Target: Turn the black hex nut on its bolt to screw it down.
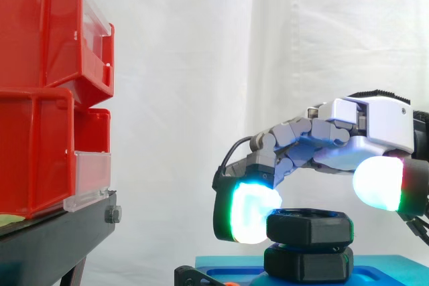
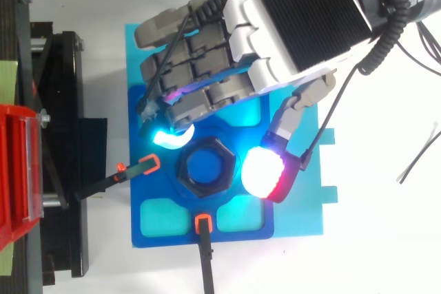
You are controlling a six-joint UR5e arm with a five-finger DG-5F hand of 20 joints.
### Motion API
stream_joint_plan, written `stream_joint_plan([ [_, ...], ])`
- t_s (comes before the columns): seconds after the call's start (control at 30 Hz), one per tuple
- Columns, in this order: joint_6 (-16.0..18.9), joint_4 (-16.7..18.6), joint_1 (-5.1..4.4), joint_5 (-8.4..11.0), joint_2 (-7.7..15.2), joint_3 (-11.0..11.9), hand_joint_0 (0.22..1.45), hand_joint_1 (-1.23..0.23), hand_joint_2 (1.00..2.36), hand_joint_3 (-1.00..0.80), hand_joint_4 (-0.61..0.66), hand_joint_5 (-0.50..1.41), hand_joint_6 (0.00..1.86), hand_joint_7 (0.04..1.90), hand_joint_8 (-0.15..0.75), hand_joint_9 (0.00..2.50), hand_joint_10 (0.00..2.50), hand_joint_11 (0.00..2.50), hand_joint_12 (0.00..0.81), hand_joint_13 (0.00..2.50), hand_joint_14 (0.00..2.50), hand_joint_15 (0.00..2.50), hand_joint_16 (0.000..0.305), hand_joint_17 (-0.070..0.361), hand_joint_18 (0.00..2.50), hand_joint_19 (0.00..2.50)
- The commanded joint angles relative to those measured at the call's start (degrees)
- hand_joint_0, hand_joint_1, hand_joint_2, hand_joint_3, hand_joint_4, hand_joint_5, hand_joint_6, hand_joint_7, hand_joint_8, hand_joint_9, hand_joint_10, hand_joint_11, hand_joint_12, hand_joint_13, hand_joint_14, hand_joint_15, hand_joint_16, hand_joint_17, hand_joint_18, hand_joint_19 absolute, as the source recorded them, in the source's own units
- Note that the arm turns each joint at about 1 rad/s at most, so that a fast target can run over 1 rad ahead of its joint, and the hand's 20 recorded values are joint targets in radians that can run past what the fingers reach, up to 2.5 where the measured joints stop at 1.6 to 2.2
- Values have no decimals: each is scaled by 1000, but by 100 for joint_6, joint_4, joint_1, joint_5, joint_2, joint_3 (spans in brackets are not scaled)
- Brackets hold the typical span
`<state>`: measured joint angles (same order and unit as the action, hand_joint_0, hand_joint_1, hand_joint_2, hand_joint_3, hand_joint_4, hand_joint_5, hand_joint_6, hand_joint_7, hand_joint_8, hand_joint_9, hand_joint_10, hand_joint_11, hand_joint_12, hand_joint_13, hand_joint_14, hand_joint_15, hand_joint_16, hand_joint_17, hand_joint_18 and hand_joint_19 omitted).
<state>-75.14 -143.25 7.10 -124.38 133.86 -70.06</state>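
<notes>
Gripping step, I judge: the robot hand [image 2: 296, 29] clasps the black nut [image 2: 205, 170] between its pads; the next move calls for a firm twist without slipping.

Two stacked red bins [image 1: 37, 92] sit on a black stand [image 1: 53, 239] before a white curtain [image 1: 194, 65], while two orange-tipped black clamps [image 2: 141, 166] reach onto the blue plate [image 2: 303, 211] at its stand-side edge and an adjoining one
</notes>
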Motion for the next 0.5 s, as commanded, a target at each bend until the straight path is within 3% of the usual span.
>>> stream_joint_plan([
  [0.0, -18, -212, 45, -7, 0, 1, 359, -236, 1000, -500, 231, -114, 585, 1065, 287, 759, 10, 292, 329, 700, 9, 238, 44, 98, 400, 167],
  [0.23, 17, -115, 151, -86, -9, 1, 379, -237, 1000, -500, 232, -91, 509, 1190, 285, 809, 12, 285, 315, 699, 9, 235, 41, 93, 409, 163],
  [0.47, 149, 8, 81, -77, -9, 116, 395, -233, 1000, -500, 222, -89, 501, 1193, 277, 820, 10, 283, 308, 698, 9, 242, 39, 88, 402, 179],
])
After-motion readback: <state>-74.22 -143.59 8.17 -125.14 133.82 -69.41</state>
